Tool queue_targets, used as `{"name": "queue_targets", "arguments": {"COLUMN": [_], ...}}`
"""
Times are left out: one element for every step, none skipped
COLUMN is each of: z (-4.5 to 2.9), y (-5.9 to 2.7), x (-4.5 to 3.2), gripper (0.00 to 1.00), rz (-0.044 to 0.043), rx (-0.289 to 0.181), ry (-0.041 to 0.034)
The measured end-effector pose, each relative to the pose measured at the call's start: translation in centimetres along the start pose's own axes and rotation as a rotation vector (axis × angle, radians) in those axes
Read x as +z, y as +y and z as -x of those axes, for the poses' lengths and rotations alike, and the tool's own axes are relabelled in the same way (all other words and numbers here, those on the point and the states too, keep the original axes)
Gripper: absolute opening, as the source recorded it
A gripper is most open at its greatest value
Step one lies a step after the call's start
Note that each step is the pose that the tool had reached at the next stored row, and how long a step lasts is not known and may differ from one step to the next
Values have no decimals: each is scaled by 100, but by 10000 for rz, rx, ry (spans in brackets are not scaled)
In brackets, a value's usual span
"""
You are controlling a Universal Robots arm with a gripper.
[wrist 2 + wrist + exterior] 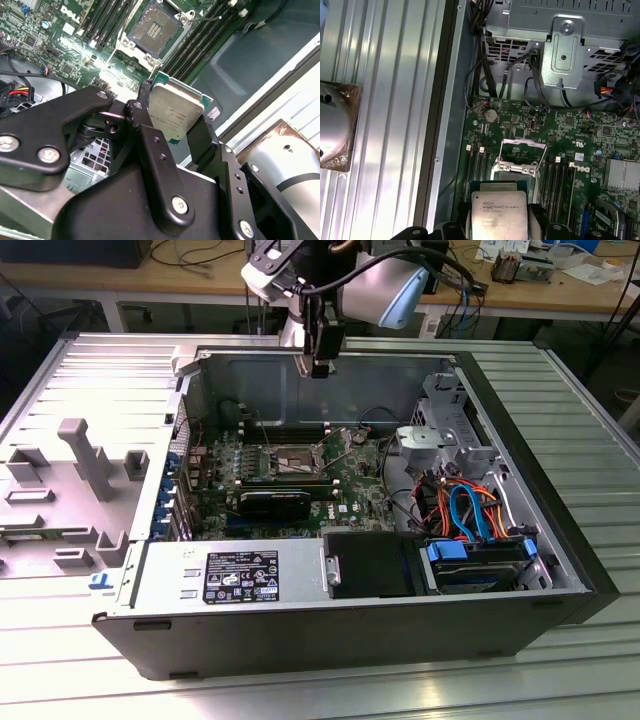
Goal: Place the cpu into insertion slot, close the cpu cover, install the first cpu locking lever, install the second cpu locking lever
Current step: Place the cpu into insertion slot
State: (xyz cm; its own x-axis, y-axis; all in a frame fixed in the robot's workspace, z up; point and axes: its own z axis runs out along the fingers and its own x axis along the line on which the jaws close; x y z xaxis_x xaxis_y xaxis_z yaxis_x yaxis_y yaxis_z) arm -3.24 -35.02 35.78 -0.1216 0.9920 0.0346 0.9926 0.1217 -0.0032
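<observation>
Silver cpu (172, 107), clamped by the gripper (175, 114), hangs clear of the open slot (152, 32). This is the placement step. Lowering likely demands square, level alignment.

The chip (499, 212) is cut off by the first wrist view's edge. In the second wrist view, black fingers (150, 145) cover its sides. In the exterior view, whatever the gripper (321, 370) holds is too small to tell.

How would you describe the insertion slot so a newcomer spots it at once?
Look inside the open computer case, at the green circuit board on its floor. Near the board's middle sits the insertion slot, a dark square with a silver metal rim. Unlike the long black slots flanking it, it is square.
</observation>
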Motion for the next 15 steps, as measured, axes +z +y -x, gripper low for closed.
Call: {"name": "queue_targets", "arguments": {"z": [0, 0, 0, 1, 1, 3, 4, 5, 5, 5, 5, 5, 5, 5, 5], "y": [0, 0, 0, 0, 0, -1, -2, -2, -2, -2, -2, -2, -2, -2, -2], "x": [3, 5, 5, 6, 7, 14, 34, 37, 38, 42, 46, 46, 46, 46, 46], "gripper": [55, 55, 55, 55, 55, 55, 55, 55, 55, 55, 55, 55, 55, 55, 55], "rz": [1, 3, 3, 3, 3, 4, 11, 11, 12, 13, 13, 13, 14, 14, 13], "rx": [134, 156, 157, 157, 164, 178, 319, 353, 356, 356, 356, 356, 356, 356, 356], "ry": [0, 1, 1, 1, 1, 3, 1, 0, 2, 7, 10, 10, 11, 12, 12]}}
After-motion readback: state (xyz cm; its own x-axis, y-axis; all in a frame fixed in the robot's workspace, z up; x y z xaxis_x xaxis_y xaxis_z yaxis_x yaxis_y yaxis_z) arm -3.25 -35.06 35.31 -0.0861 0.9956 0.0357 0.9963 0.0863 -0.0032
